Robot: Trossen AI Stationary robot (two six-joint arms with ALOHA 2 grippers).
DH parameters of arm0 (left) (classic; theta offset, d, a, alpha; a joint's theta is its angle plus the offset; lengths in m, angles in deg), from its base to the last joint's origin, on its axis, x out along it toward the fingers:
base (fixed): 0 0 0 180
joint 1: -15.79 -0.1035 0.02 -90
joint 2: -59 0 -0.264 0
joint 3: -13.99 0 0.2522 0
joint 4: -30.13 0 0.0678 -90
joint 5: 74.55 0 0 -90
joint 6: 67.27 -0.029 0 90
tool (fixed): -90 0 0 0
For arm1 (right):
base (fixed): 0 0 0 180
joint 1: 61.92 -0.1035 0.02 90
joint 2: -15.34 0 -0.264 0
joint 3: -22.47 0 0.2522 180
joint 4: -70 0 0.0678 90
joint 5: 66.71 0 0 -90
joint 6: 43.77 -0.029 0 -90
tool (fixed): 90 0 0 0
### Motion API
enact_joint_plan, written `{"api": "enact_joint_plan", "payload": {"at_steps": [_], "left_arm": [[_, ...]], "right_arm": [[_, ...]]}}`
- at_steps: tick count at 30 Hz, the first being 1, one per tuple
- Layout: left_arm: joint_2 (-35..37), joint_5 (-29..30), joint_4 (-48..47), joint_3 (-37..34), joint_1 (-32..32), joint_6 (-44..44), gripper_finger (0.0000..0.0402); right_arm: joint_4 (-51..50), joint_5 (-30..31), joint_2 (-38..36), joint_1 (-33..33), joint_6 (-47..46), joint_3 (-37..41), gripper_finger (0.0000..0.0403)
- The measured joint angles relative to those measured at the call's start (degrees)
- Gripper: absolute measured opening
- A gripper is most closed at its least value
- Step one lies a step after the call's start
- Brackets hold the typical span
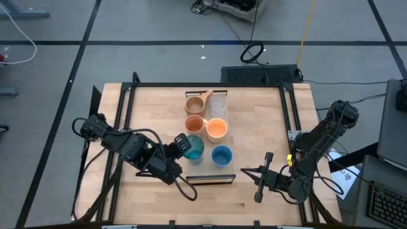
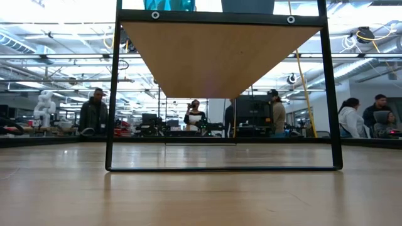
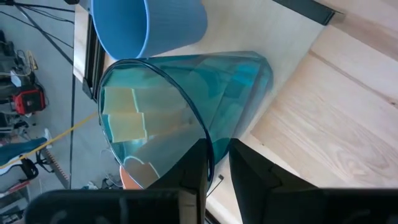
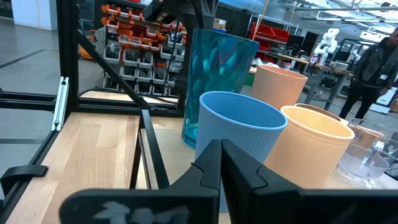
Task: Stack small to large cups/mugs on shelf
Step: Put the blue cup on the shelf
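Note:
All the cups stand in two rows on the raised shelf (image 1: 210, 179), whose underside fills the low view (image 2: 220, 56). At the near end are the teal tumbler (image 1: 193, 148) and the blue cup (image 1: 221, 155). Behind them stand the orange handled mug (image 1: 194, 123), the small orange cup (image 1: 217, 129), the tan handled mug (image 1: 194, 104) and the clear glass cup (image 1: 217, 104). My left gripper (image 1: 182, 145) is part open on the tumbler's rim. My right gripper (image 1: 245, 170) is shut and hovers right of the shelf's near end, pointing at the blue cup (image 4: 239, 134). My left gripper is around the teal tumbler's rim (image 3: 208, 140), not yet holding it, on the side toward the table's left. One finger (image 3: 193, 171) is inside the tumbler and the other (image 3: 252, 177) outside, with the wall loose between them. The fingers slant down from the left. The tumbler stands upright (image 4: 217, 81), its base seemingly on the shelf.
A black metal frame (image 1: 127, 121) runs around the tabletop, and the shelf (image 2: 112, 94) stands on its own black legs. The cups stand close together. Bare tabletop lies left and right of the shelf (image 1: 261, 127). People stand in the room beyond the table.

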Motion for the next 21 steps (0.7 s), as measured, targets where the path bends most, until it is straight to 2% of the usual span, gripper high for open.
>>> {"api": "enact_joint_plan", "payload": {"at_steps": [9, 21], "left_arm": [[0.0, -0.22, 0.73, 0.0, 0.0, 0.68, 0.0068], [0.02, 0.08, 4.14, 0.0, -0.76, 1.9, 0.0153]], "right_arm": [[0.0, -0.02, 0.0, 0.0, 0.0, 0.0, 0.0], [0.0, -0.02, -0.01, 0.0, 0.0, 0.0, 0.0]]}}
